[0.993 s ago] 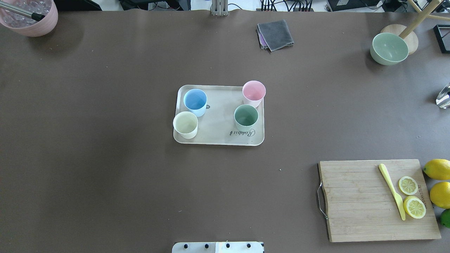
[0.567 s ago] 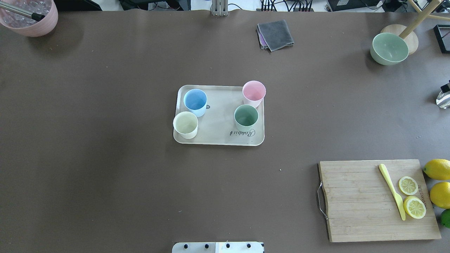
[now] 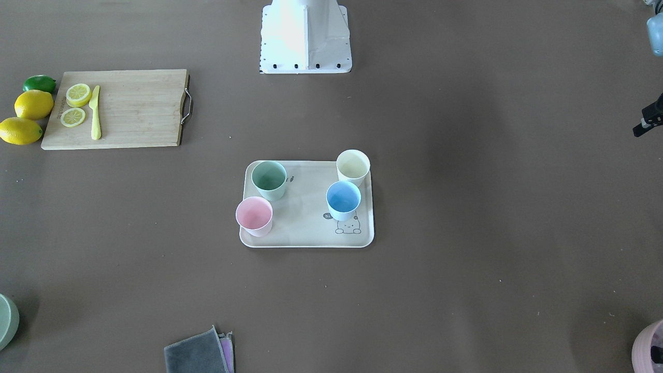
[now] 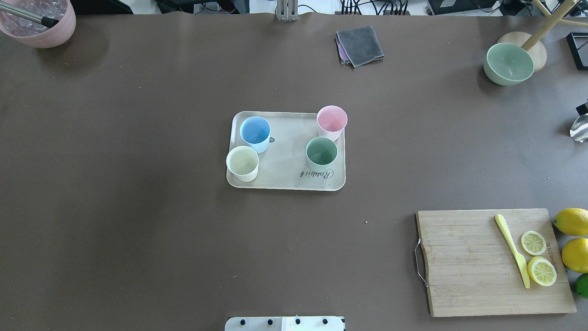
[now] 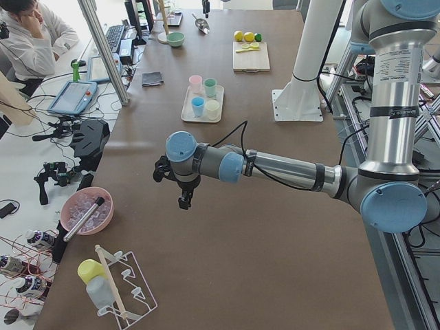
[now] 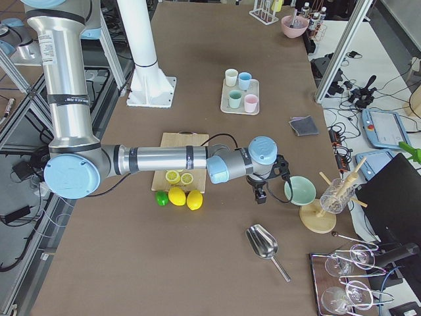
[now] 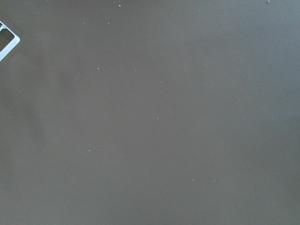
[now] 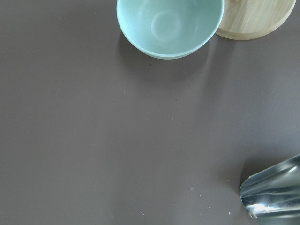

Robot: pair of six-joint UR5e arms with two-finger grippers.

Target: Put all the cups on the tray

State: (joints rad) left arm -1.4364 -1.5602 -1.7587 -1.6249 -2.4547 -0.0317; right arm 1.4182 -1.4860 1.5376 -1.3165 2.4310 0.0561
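The beige tray (image 4: 287, 154) lies at the table's middle. All four cups stand upright on it: light blue (image 4: 255, 131), cream (image 4: 242, 162), pink (image 4: 331, 119) and mint green (image 4: 321, 151). They also show in the front view: tray (image 3: 305, 228), green (image 3: 269, 177), pink (image 3: 254, 214), cream (image 3: 352, 165), blue (image 3: 343, 198). My left gripper (image 5: 182, 201) hangs over bare table far from the tray; it is open. My right gripper (image 6: 258, 195) hangs beside the sage bowl, open. Neither holds a cup.
A wooden cutting board (image 4: 468, 262) with lemon slices and a yellow knife lies front right, whole lemons (image 4: 572, 220) beside it. A sage bowl (image 4: 508, 63), grey cloth (image 4: 360, 45), pink pot (image 4: 39, 20) and metal scoop (image 6: 263, 242) lie near the edges.
A small black part of my right gripper has come into the overhead view's right edge and shifted slightly. The cups and tray have not moved.
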